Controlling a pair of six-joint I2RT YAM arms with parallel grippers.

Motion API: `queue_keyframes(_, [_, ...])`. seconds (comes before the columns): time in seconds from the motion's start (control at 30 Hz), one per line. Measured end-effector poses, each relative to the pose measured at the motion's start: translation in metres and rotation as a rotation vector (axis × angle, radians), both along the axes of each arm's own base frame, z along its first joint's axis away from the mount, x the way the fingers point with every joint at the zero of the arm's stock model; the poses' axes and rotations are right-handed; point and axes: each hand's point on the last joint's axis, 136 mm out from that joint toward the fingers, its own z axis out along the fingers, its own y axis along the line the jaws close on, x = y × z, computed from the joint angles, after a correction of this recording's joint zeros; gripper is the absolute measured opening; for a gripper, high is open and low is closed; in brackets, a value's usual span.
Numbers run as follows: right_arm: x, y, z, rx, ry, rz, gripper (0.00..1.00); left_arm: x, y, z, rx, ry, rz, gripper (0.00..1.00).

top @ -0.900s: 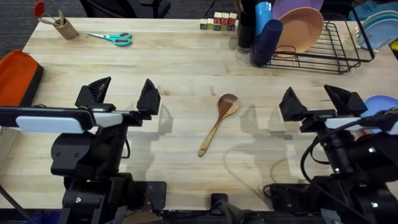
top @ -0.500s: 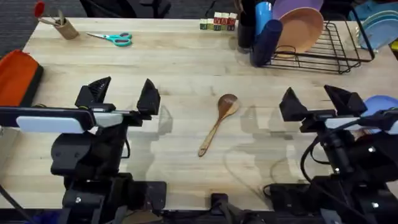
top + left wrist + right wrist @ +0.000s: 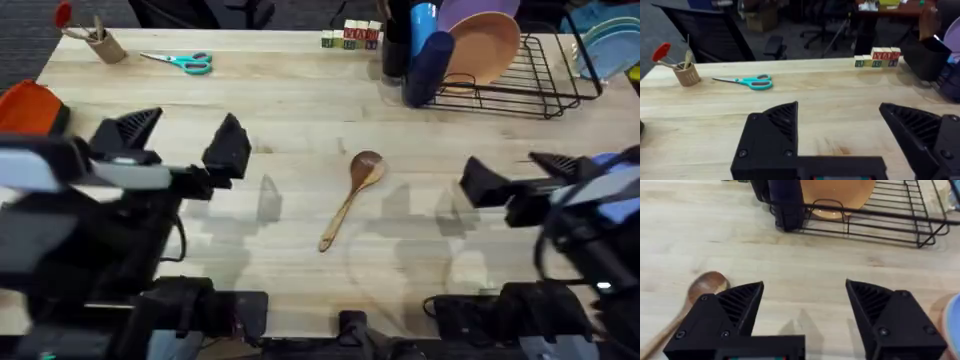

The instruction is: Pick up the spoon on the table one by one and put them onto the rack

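Observation:
A brown wooden spoon (image 3: pixel 352 198) lies on the table (image 3: pixel 300 110) near its middle, bowl toward the back, handle running to the front left. Its bowl (image 3: pixel 705 285) also shows in the right wrist view. The black wire rack (image 3: pixel 520 75) stands at the back right and holds an orange plate, a purple plate and blue cups; its bars (image 3: pixel 880 215) appear in the right wrist view. My left gripper (image 3: pixel 180 140) hangs open to the left of the spoon, holding nothing. My right gripper (image 3: pixel 525 172) is open to the right of the spoon, also holding nothing.
Teal-handled scissors (image 3: pixel 180 61) and a small cup of utensils (image 3: pixel 100 42) lie at the back left. Lettered blocks (image 3: pixel 351 36) sit at the back centre. An orange tray (image 3: pixel 30 115) is at the left edge, blue plates (image 3: pixel 605 40) beyond the rack.
The left arm has risen toward the camera and both arms have shifted, the left gripper leftward, the right gripper rightward. The spoon has not moved.

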Motion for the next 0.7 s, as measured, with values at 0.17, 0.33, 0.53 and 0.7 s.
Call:
queue_keyframes(0.17, [0.001, 0.0, 0.042, 0.001, 0.034, 0.001, 0.995, 0.007, -0.004, 0.019, -0.002, 0.122, -0.022, 0.993])
queue_keyframes(0.33, [0.009, 0.001, 0.069, 0.004, 0.134, 0.007, 0.995, 0.022, -0.007, 0.042, -0.007, 0.248, -0.042, 0.993])
queue_keyframes(0.53, [0.026, 0.002, 0.1, 0.008, 0.324, 0.01, 0.996, 0.051, -0.017, 0.076, -0.025, 0.409, -0.091, 0.993])
queue_keyframes(0.7, [0.034, 0.002, 0.107, 0.011, 0.416, 0.012, 0.996, 0.062, -0.022, 0.081, -0.039, 0.517, -0.118, 0.993])
